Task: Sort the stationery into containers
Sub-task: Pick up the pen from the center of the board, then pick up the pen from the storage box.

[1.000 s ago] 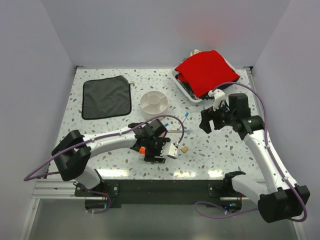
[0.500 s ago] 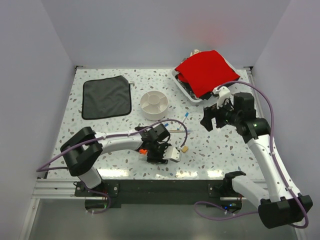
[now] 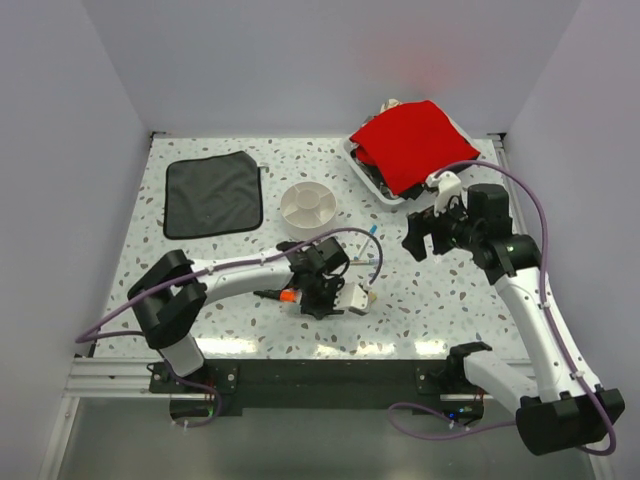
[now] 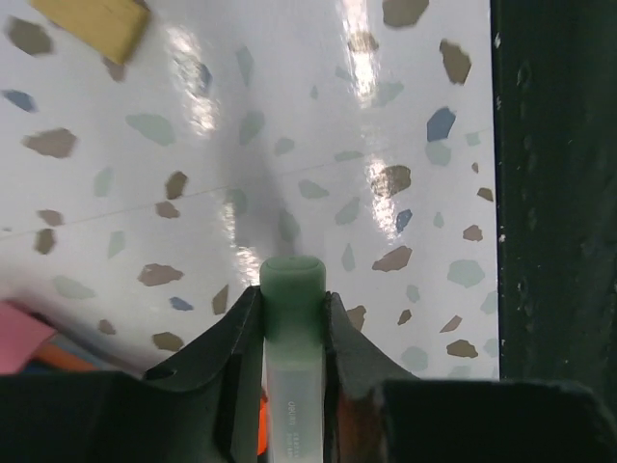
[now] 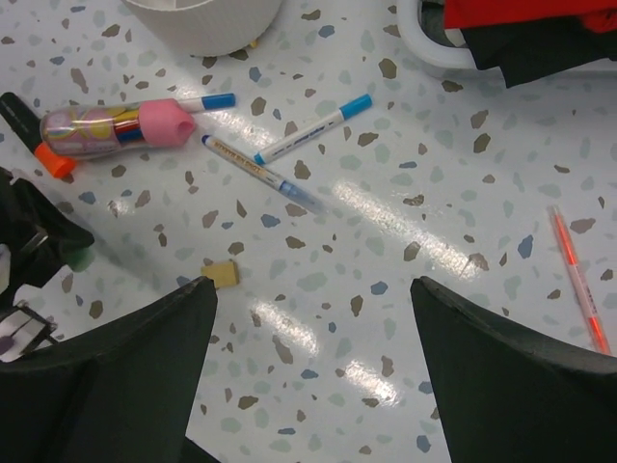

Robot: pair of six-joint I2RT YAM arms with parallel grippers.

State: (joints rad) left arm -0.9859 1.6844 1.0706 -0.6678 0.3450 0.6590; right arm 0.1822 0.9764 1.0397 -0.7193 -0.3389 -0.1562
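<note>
Two arms reach over the speckled table. The left gripper is clenched on the pale green highlighter. In the left wrist view both fingers press against its sides, just under the green cap, close to the front edge of the table. I cannot tell if the highlighter touches the surface.

The tan eraser lies on the table near this gripper, apart from it.

The right gripper hangs above the table with its jaws spread wide and holds nothing. Below it lie one blue-tipped pen and a second pen, close together. To their left is the pink-capped stick, and the orange-and-black highlighter lies just beside its far end. A thin orange pen lies well apart on the right.

The round bowl stands behind these things, between the black cloth and the white tray, which carries a red cloth.
</note>
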